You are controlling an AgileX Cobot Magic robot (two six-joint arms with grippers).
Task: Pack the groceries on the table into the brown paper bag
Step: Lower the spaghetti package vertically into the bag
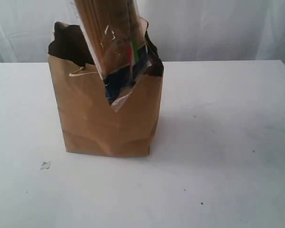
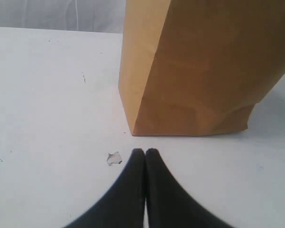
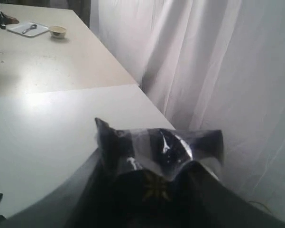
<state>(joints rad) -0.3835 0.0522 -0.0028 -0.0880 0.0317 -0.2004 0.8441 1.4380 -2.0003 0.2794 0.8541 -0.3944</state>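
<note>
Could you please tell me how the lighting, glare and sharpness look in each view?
Exterior view: soft focus, glare on the pack, faint shadow right of the bag. Right wrist view: pack end dark against the bright curtain. Left wrist view: evenly lit, no glare.

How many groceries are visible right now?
1: the spaghetti pack, lower end in front of the brown paper bag, upper end gripped by the right hand. Others may be hidden in the bag.
</note>
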